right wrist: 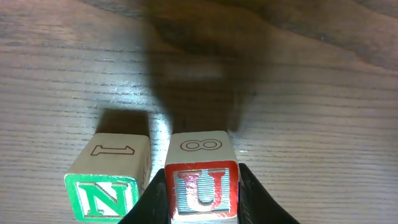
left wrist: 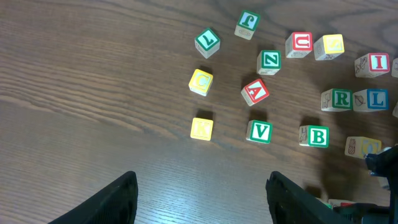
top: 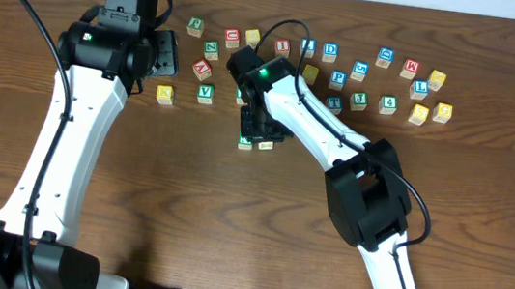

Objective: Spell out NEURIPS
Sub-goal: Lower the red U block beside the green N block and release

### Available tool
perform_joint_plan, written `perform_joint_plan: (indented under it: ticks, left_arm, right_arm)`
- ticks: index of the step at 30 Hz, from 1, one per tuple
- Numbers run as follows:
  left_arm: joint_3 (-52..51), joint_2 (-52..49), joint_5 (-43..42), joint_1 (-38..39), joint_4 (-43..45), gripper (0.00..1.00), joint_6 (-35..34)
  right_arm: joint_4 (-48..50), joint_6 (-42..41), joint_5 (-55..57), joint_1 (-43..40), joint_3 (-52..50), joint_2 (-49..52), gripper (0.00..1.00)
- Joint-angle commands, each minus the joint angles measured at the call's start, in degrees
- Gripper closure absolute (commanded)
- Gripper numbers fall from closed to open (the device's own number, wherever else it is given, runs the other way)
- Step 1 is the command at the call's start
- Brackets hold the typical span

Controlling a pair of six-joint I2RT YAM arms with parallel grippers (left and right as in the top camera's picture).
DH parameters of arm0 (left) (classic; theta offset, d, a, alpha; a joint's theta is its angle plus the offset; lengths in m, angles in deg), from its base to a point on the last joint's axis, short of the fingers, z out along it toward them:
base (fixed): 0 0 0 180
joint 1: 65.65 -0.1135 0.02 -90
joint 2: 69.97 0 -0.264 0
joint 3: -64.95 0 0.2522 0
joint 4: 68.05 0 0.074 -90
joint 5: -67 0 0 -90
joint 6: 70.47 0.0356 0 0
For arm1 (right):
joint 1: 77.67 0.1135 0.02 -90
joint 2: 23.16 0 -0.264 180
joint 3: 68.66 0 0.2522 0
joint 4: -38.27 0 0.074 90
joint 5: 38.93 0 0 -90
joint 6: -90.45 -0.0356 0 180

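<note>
My right gripper [right wrist: 202, 214] is shut on a red U cube [right wrist: 204, 186]. This cube stands close against the right side of a green N cube [right wrist: 106, 186], low over the wood. Seen from overhead, the right gripper [top: 263, 137] covers most of that pair, with the N cube [top: 245, 142] peeking out. My left gripper [left wrist: 202, 183] hangs open and empty above bare table, short of the loose cubes. Among those are a red I [left wrist: 377, 62], a green R [left wrist: 339, 98] and another red U [left wrist: 301, 42]. A blue P [top: 338, 77] lies further right.
Loose letter cubes spread in a band across the back of the table [top: 181, 214]: yellow K [left wrist: 201, 128], green V [left wrist: 259, 131], red A [left wrist: 255, 91], green B [left wrist: 317, 137], blue L [left wrist: 375, 98]. More cubes [top: 410, 84] sit to the right. The right arm's cable arcs above them.
</note>
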Motion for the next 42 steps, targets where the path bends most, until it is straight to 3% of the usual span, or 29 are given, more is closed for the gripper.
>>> perform_joint_plan:
  ticks: [1, 26, 33, 42]
  left_arm:
    - [0.0, -0.4, 0.8, -0.3, 0.0, 0.35, 0.3]
    - [0.0, -0.4, 0.7, -0.3, 0.0, 0.35, 0.3]
    - [0.0, -0.4, 0.7, -0.3, 0.1, 0.35, 0.3]
    - [0.0, -0.4, 0.7, -0.3, 0.0, 0.35, 0.3]
  right_arm:
    - [0.0, -1.9, 0.8, 0.8, -0.5, 0.5, 0.93]
    - [1.5, -3.8, 0.9, 1.1, -2.6, 0.5, 0.87]
    - [1.4, -3.8, 0.9, 1.2, -2.6, 0.5, 0.68]
    - [1.2, -3.7, 0.6, 1.2, -2.5, 0.5, 0.66]
